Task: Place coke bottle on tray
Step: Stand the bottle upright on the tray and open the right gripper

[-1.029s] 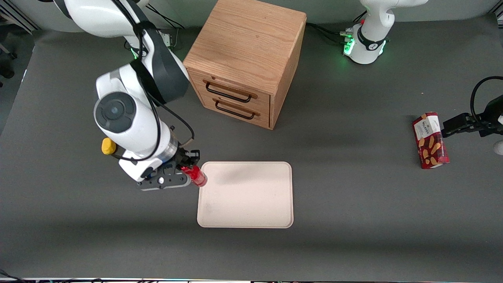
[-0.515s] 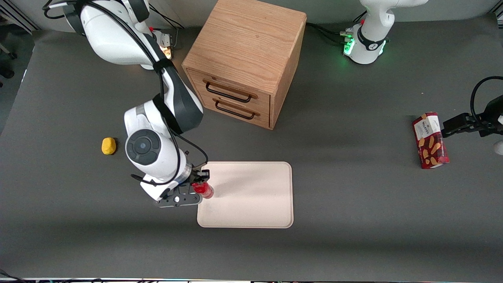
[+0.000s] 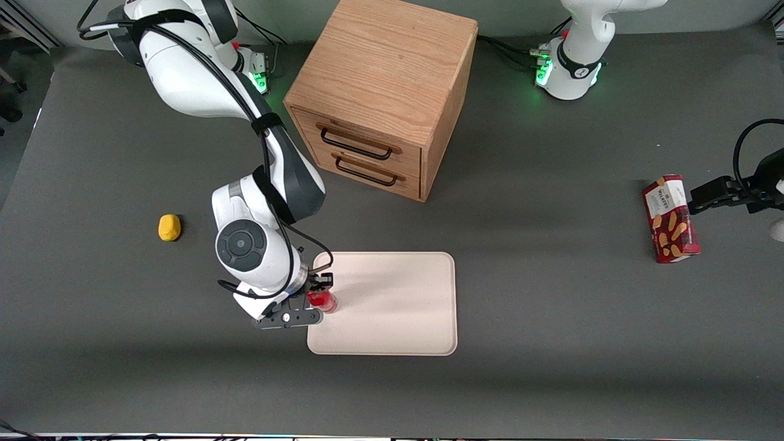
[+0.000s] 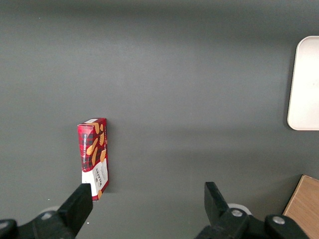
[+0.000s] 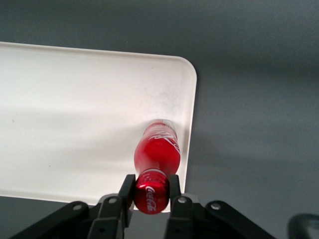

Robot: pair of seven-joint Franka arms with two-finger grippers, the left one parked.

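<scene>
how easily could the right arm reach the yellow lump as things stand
Probably not straight away: the gripper is shut on the coke bottle above the tray. Otherwise bare table separates it from the yellow lump.

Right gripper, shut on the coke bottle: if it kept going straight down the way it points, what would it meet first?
The gripper points down, holding the coke bottle by its cap. The bottle's base would likely meet the tray first, near its edge; whether it already touches is unclear.

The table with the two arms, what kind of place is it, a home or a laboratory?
Likely a robotics laboratory: a gripper holds a coke bottle over a tray on a grey table, with robot bases and cables nearby.
</scene>
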